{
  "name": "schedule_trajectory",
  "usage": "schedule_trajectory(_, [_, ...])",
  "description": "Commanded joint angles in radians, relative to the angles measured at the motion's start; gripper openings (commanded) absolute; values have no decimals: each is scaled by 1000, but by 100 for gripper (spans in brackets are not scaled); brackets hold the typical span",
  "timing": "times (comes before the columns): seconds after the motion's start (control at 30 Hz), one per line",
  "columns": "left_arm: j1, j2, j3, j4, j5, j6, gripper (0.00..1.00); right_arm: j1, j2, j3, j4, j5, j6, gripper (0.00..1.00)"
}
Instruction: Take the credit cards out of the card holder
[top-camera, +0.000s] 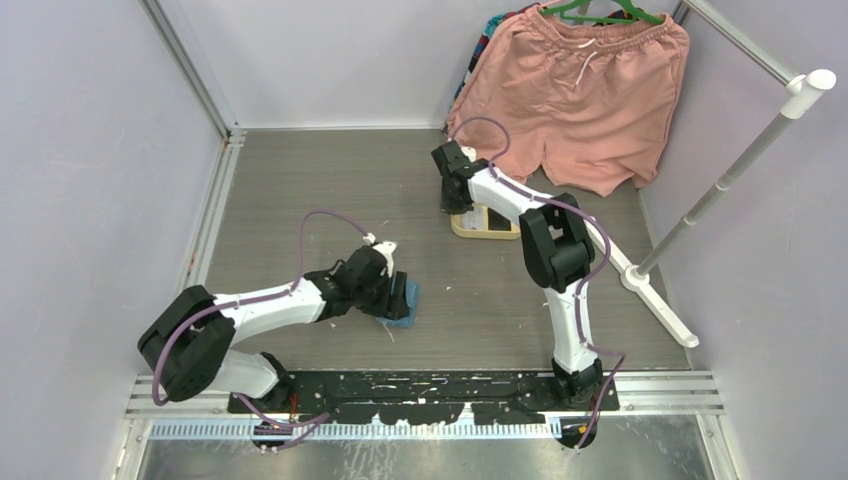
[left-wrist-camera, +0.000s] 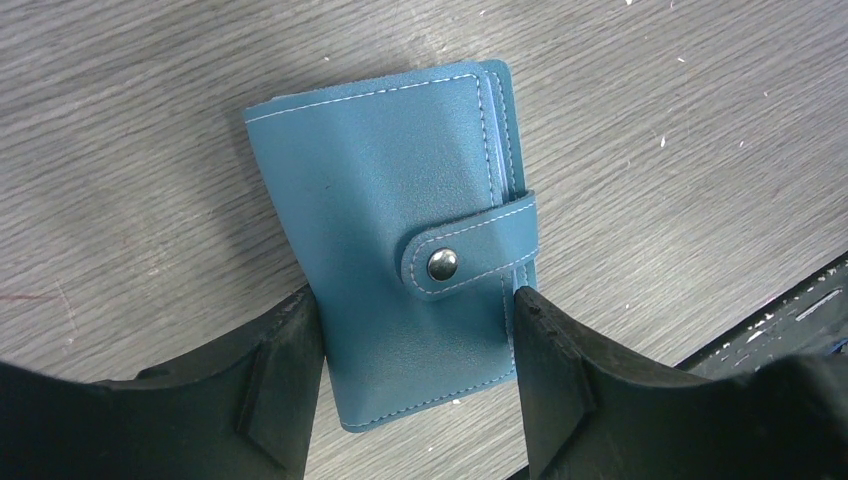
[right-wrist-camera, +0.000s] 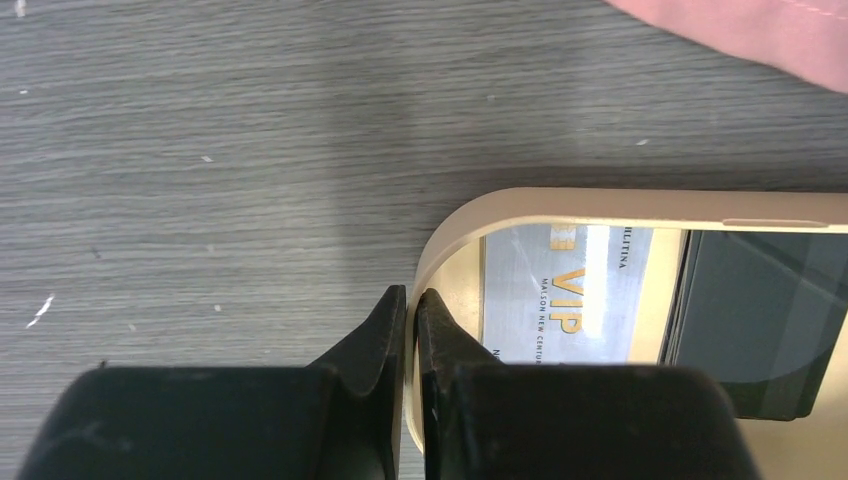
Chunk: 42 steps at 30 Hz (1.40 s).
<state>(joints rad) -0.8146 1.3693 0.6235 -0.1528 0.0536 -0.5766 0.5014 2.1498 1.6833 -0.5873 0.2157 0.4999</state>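
The teal-blue card holder (left-wrist-camera: 390, 190) lies snapped closed on the grey table, also seen in the top view (top-camera: 409, 297). My left gripper (left-wrist-camera: 417, 300) straddles its lower half, one finger pressed against each long edge. At the back, my right gripper (right-wrist-camera: 411, 295) is shut on the rim of the oval tan tray (right-wrist-camera: 600, 200), one finger outside and one inside. Two credit cards lie flat in that tray: a silver VIP card (right-wrist-camera: 565, 295) and a dark card (right-wrist-camera: 760, 310). From above, the right gripper (top-camera: 455, 203) hangs over the tray's left end (top-camera: 487, 230).
Pink shorts (top-camera: 580, 90) hang on a green hanger at the back right, their hem just beyond the tray. A white rack pole (top-camera: 740, 170) slants down to a foot at the right. Grey walls enclose three sides.
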Motion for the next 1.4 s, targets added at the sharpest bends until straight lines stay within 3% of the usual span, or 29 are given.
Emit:
schedule_trajectory(0.0, [-5,-59,-16,38,-14,-10,60,42,14,73,14,-11,77,7])
schedule_trajectory(0.3, [-5,-77,-34,50,-23,-22,62,112,87,217,-11,-67,108,10])
schedule_trajectory(0.53, [-5,-4,-5,91,-45,-18,65,136,66,302,-42,-62,56,35])
schedule_trajectory(0.77, [-5,129,128,108,-132,55,69,135,-102,296,-55,-24,-23,57])
schedule_trajectory(0.87, [-4,209,215,110,-116,112,70,129,-223,180,-15,3,-53,65])
schedule_trajectory(1.1, [7,372,380,104,-26,271,80,83,-550,-345,139,120,-73,79])
schedule_trajectory(1.27, [85,367,358,214,161,264,98,45,-789,-728,348,-9,-76,89])
schedule_trajectory(1.37, [128,335,345,224,213,267,100,47,-862,-881,435,-127,-76,89])
